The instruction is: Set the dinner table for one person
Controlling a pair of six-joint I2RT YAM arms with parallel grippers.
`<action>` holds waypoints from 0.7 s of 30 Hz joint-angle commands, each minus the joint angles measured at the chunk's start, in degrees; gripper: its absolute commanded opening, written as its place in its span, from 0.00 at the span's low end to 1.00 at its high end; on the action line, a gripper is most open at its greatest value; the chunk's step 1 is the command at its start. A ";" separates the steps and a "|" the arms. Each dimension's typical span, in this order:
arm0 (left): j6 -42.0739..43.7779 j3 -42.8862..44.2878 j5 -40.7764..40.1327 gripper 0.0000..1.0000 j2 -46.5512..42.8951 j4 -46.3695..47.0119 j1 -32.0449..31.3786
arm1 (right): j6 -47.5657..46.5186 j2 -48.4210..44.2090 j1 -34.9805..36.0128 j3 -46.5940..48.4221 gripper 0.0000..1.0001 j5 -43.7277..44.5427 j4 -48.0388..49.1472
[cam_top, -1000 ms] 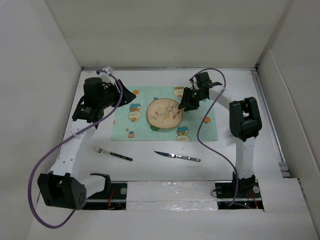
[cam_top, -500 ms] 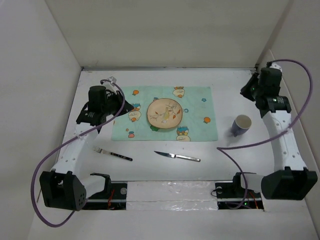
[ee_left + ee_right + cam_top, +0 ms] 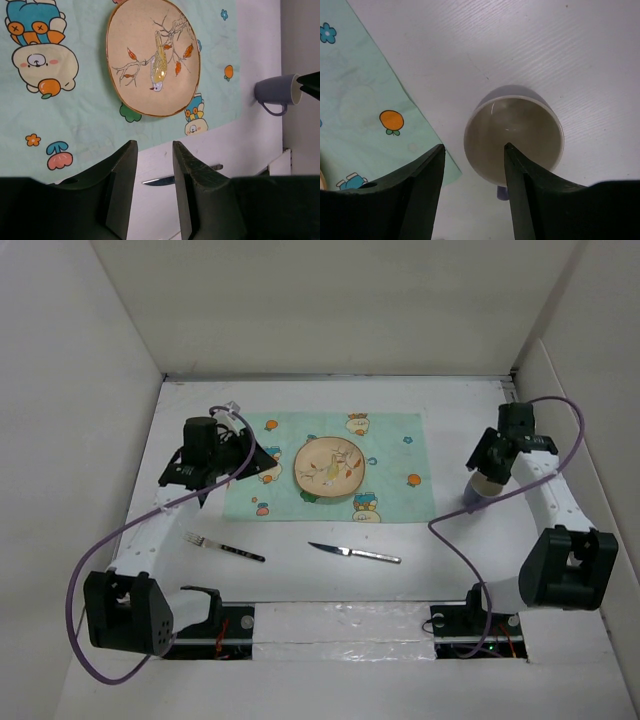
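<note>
The white dinner table [image 3: 440, 540] carries a mint-green placemat [image 3: 400, 490] with a beige bird-painted plate [image 3: 328, 466] on it. A fork [image 3: 222, 546] and a knife [image 3: 355, 553] lie on the table in front of the placemat. A purple cup [image 3: 480, 495] with a pale inside stands upright to the right of the placemat. My right gripper [image 3: 472, 147] is open just above the cup [image 3: 515, 140], with the cup's left rim between the fingers. My left gripper [image 3: 152, 145] is open and empty above the placemat's [image 3: 75, 125] left part, facing the plate [image 3: 153, 57].
White walls stand close on the left, back and right of the table. The knife's tip [image 3: 160, 180] and the cup [image 3: 277, 92] show in the left wrist view. The placemat's right edge [image 3: 365, 100] lies just left of the cup.
My right arm left the plate, swung to the far right back corner, then came down over the cup. My left arm shifted only slightly.
</note>
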 commanded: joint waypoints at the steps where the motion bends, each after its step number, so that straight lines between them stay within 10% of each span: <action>1: 1.00 1.39 1.57 0.32 0.70 1.90 -0.14 | 0.02 2.93 0.66 -0.79 0.55 -1.25 2.52; 9: 1.08 1.56 1.05 0.32 0.96 2.08 -0.14 | 0.37 9.34 1.18 1.14 0.33 0.95 5.52; 12: 1.17 1.82 0.69 0.32 0.87 1.81 -0.14 | 0.64 11.02 1.18 3.34 0.00 3.49 5.08; 21: 0.21 2.44 0.78 0.32 1.14 2.16 -0.14 | -3.13 15.58 11.53 26.52 0.00 7.81 -0.96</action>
